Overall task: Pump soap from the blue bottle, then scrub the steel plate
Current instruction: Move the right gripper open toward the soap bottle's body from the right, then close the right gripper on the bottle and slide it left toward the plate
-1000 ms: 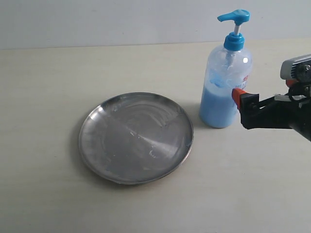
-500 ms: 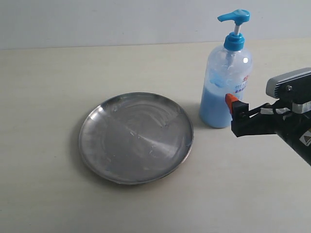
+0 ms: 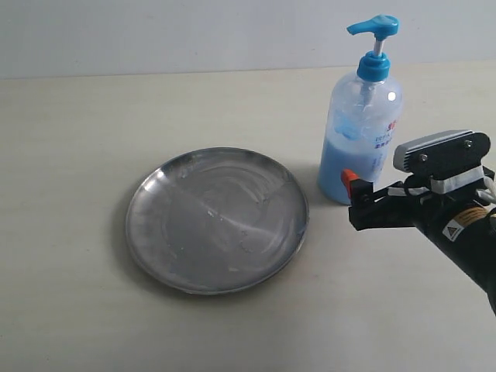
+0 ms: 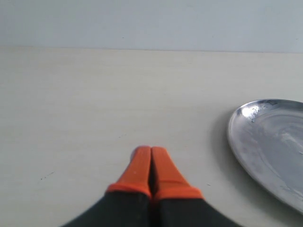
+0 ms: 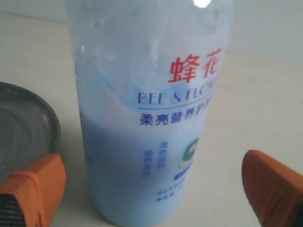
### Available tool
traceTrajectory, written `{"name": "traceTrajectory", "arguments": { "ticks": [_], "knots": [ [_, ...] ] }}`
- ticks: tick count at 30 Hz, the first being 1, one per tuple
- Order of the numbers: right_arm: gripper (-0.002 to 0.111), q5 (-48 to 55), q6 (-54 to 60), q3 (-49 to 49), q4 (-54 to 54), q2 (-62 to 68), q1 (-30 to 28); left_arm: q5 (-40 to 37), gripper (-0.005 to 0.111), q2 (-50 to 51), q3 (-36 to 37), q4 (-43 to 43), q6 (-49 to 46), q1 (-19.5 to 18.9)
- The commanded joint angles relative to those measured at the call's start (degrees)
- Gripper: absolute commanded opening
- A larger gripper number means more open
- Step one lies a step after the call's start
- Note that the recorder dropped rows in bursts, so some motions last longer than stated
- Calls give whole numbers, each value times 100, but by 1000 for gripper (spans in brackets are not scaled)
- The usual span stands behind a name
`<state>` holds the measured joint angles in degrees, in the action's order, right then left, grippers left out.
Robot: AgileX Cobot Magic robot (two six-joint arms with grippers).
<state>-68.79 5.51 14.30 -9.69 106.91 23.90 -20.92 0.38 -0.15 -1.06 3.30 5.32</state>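
The blue bottle (image 3: 360,124) stands upright at the back right, its blue pump head (image 3: 374,28) raised. Pale blue soap (image 3: 345,167) fills its lower half. The steel plate (image 3: 217,221) lies flat to its left. My right gripper (image 3: 356,195) is open, low beside the bottle's base. In the right wrist view its orange fingers (image 5: 35,187) stand wide apart on either side of the bottle (image 5: 147,118), touching nothing, with the plate's rim (image 5: 23,125) at one side. My left gripper (image 4: 150,158) is shut and empty over bare table, the plate (image 4: 272,142) off to its side. It does not show in the exterior view.
The pale table (image 3: 93,116) spreads round the plate and bottle. A light wall (image 3: 155,31) runs along the back edge. The right arm's black body (image 3: 457,225) fills the space right of the bottle.
My right gripper has moved left and lower, from beside the bottle's middle to its base, staying open. Bottle and plate have not moved.
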Motion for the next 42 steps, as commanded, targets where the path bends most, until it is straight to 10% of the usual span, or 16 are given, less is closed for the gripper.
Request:
{"name": "traceTrajectory", "arguments": {
  "ticks": [1,29,42],
  "knots": [
    [96,-117,-15,164,35,149,12,65,0,-38,15,3,17,-20],
    [96,-117,-126,961,-6,330,-192,65,0,-38,15,3,17,-20],
    [96,-117,-751,1282,1727,545,-867,65,0,-38,15,3,17,-20]
  ]
}}
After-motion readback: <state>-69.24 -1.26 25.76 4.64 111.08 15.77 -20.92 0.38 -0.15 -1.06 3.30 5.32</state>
